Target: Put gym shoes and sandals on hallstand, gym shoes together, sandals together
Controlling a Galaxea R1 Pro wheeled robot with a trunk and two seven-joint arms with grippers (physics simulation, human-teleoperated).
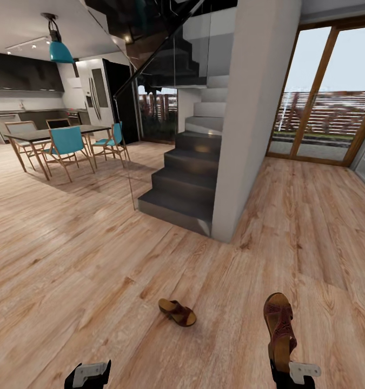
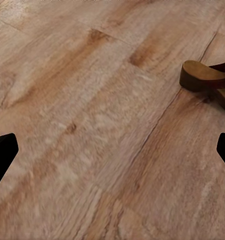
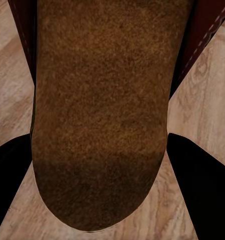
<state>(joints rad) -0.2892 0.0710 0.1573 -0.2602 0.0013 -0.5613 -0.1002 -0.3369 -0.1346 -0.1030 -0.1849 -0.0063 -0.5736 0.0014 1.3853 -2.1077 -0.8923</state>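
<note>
- Sandal (image 1: 279,324) sits pinched at its heel end in the right gripper (image 1: 290,373), toe pointing away from the robot, raised over the corridor floor (image 1: 95,259); the right wrist view looks along its tan footbed (image 3: 100,115) between the two dark fingers (image 3: 202,185).
- Second sandal (image 1: 177,312) lies on the planks, just ahead of the left gripper (image 1: 90,374), whose fingers (image 2: 2,155) stand spread with nothing between them.
- Grey staircase (image 1: 187,178) rises beyond, dining table (image 1: 58,132) with teal chairs (image 1: 68,143) far left.
</note>
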